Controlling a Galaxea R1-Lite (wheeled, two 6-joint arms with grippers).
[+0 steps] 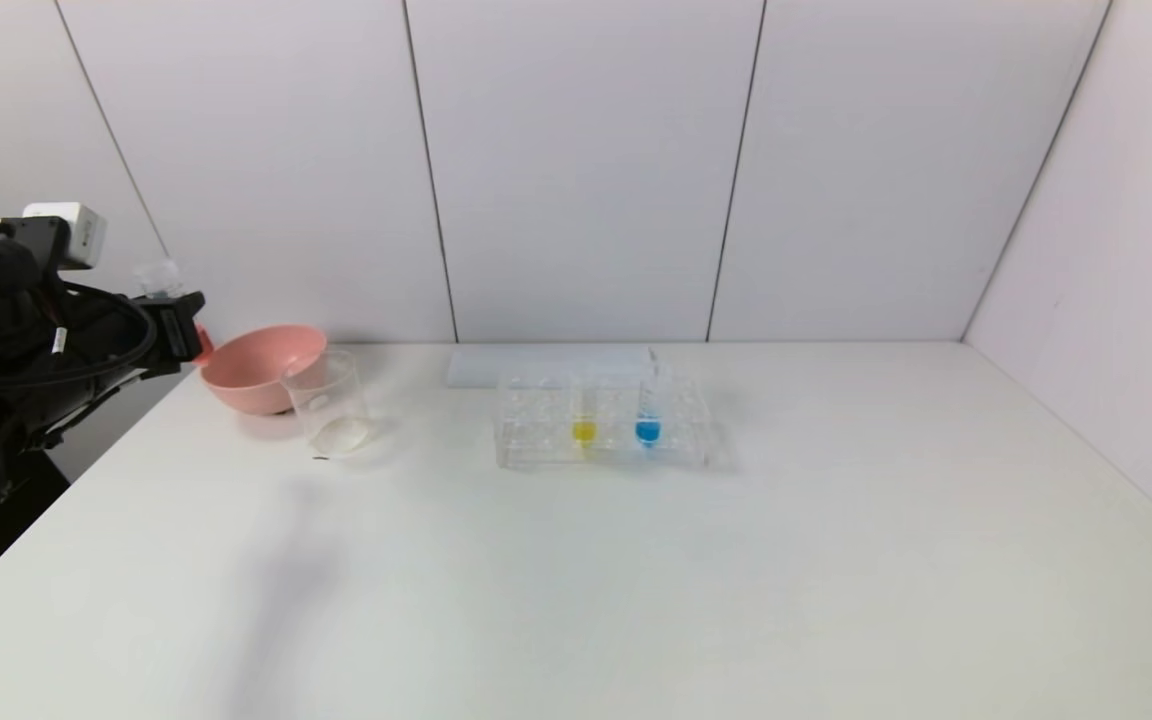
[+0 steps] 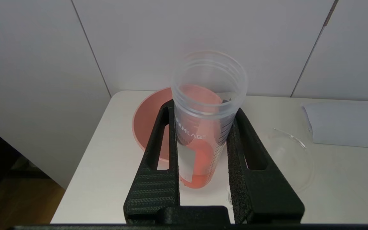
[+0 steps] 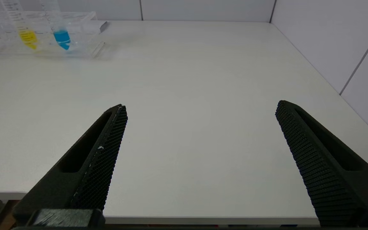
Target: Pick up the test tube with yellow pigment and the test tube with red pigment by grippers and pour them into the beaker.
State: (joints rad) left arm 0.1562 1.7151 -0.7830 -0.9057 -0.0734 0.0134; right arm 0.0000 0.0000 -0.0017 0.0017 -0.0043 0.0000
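At the table's left edge the left gripper (image 2: 203, 121) is clamped on the red tube (image 2: 203, 134), raised above the pink bowl (image 1: 261, 365). Just beside the bowl stands the beaker (image 1: 328, 405). Mid-table, the rack (image 1: 604, 420) holds the yellow tube (image 1: 584, 418) and blue tube (image 1: 648, 415). Bare tabletop (image 1: 886, 520) stretches rightward, where the right gripper (image 3: 200, 111) hangs with fingers spread wide.

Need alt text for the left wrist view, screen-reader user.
The left gripper is shut on the test tube with red pigment, held upright with a little red-orange liquid at its bottom. Behind it are a pink bowl and the clear beaker on the white table.
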